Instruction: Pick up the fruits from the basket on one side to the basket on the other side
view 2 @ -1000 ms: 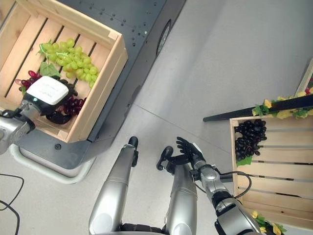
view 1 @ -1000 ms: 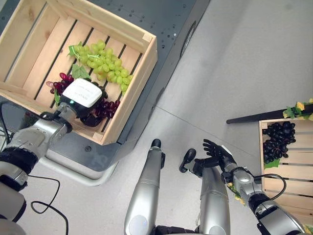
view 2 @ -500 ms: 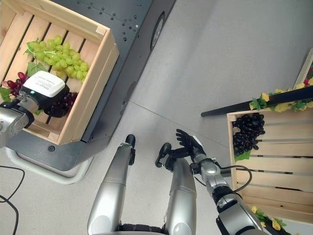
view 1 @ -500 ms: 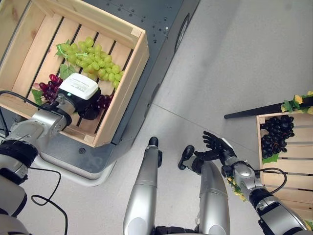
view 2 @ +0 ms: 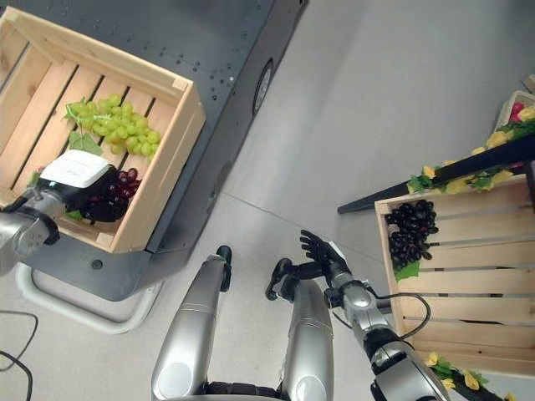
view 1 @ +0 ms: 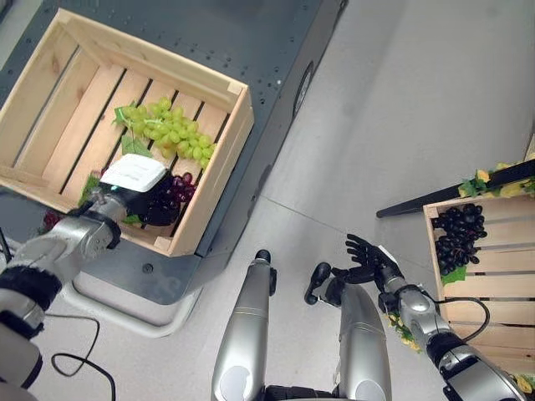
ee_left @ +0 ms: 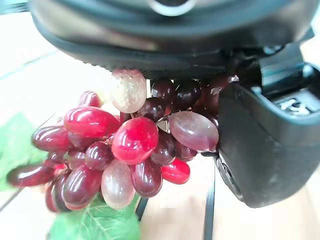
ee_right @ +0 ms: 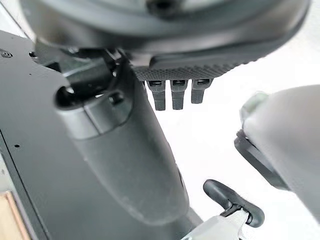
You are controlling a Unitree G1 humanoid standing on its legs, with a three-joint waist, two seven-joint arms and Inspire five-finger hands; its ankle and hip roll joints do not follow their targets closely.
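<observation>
Left hand (view 1: 138,185) lifted slightly, clamped on red grapes (ee_left: 120,155); right hand (view 1: 368,259) spread.

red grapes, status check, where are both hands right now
Left robot hand in left crate, closed on red grapes. Right robot hand open, idle over floor. Green grapes beside; black grapes in right crate.

Glossy, seemingly plastic red grapes (ee_left: 125,150); bare-wood crate (view 1: 219,180).

Bright even light, wrist cams blurry.
</observation>
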